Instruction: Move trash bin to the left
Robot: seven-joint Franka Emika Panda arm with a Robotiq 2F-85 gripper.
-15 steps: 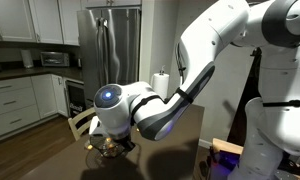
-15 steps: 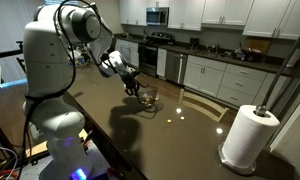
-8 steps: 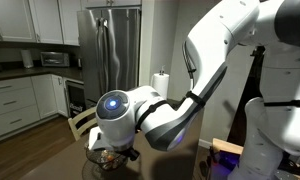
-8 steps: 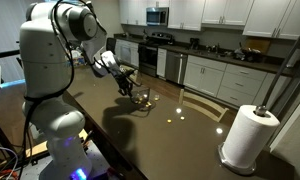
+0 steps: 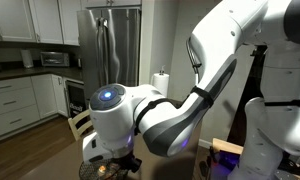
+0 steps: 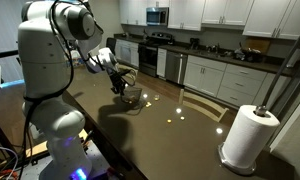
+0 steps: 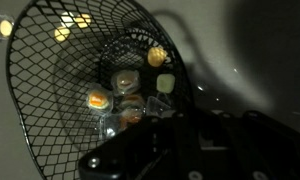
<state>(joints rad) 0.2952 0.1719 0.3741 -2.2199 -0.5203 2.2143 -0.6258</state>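
The trash bin is a small round black wire-mesh basket held just above the dark table. In the wrist view the trash bin fills the left side, with several small yellow bits lying in its bottom. My gripper is at the bin's rim on the side nearer the robot base and looks shut on it. In the wrist view my gripper is a dark mass against the bin's near rim; its fingertips are hard to make out. In an exterior view the bin shows just below the wrist.
A paper towel roll stands near the table's far corner; it also shows in an exterior view. A wooden chair stands at the table's edge. Kitchen cabinets and a stove lie beyond.
My gripper and the bin have moved together above the table toward the robot base, leftward in the exterior view that shows the paper towel roll close up.
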